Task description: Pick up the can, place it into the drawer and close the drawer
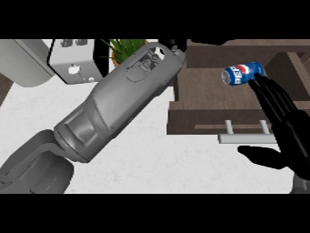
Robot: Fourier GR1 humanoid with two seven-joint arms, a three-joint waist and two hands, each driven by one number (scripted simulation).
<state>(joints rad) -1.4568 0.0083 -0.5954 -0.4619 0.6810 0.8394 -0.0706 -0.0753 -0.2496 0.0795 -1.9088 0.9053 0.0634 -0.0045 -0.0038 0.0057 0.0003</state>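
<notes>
Right robot hand [298, 136]: enters from the lower right of the frame, fingers [272, 98] straight and spread a little, pointing up the picture; the thumb [261, 157] stands out to the left, well apart from the fingers. Nothing is clasped in it. The fingertips reach the lower right edge of the can [244, 73]; whether they touch it or lie just beside it cannot be told.

Can: blue, with a red and white mark, lying on its side and tilted, in the upper right of the frame, inside the open drawer [204, 98]. The drawer is brown wood, pulled out toward the lower edge, with a pale bar handle [246, 136] across its front, just above the right robot hand's thumb.

Left arm [117, 104]: a grey forearm runs diagonally from the lower left to the upper centre of the frame, ending at the drawer's upper left corner. Its hand is mostly hidden behind the forearm and the dark parts at the top; the state of its fingers cannot be told.

Table [150, 168]: white surface. At the upper left stand a white toaster [77, 59] and a pale rounded object [16, 61]; a green plant [125, 48] shows behind the forearm.
</notes>
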